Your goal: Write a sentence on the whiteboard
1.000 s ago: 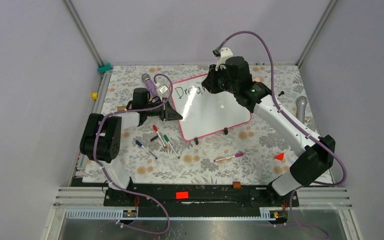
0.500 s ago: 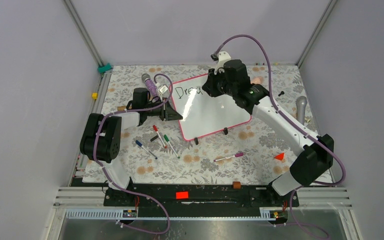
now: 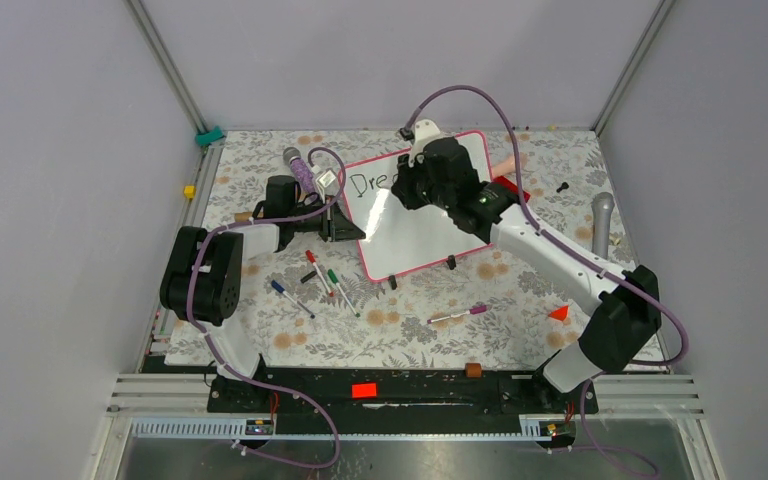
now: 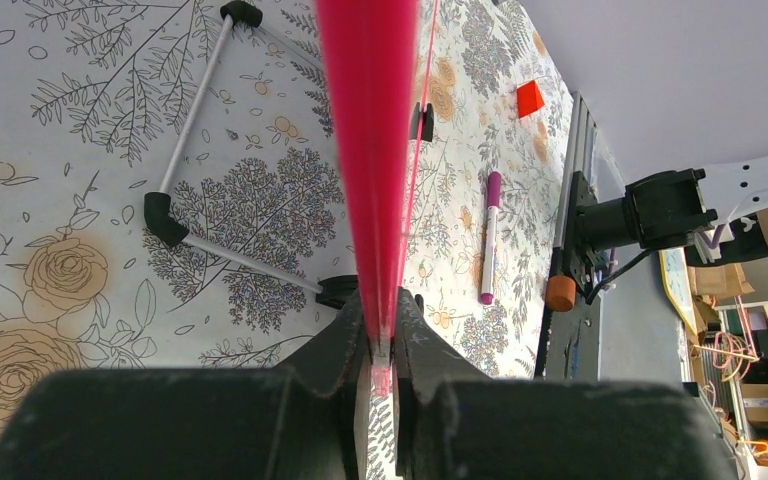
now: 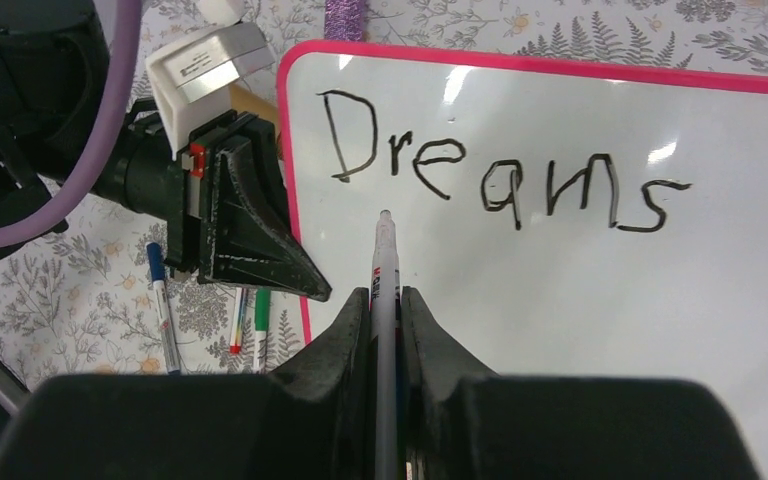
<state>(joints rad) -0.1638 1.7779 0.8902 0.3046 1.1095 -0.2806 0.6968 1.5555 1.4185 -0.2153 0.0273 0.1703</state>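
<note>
Overhead, the large glossy pink-framed whiteboard (image 3: 430,235) sits mid-bench on the floral-patterned bench (image 3: 520,290). The left pincer (image 3: 348,230) clamps its left edge, and the right pincer (image 3: 405,192) hangs over its upper half.

From the left wrist, the left pincer (image 4: 382,320) is pressed together on the whiteboard's (image 4: 370,150) pink rim, with a purple-capped pen (image 4: 489,235) lying on the bench beyond.

From the right wrist, the right pincer (image 5: 386,310) pinches a slim white-barrelled marker (image 5: 385,265) whose tip points just below the black handwritten sentence (image 5: 500,175), which reads only "Dreams" along the whiteboard's (image 5: 580,310) top. Whether the tip touches the board cannot be told.
</note>
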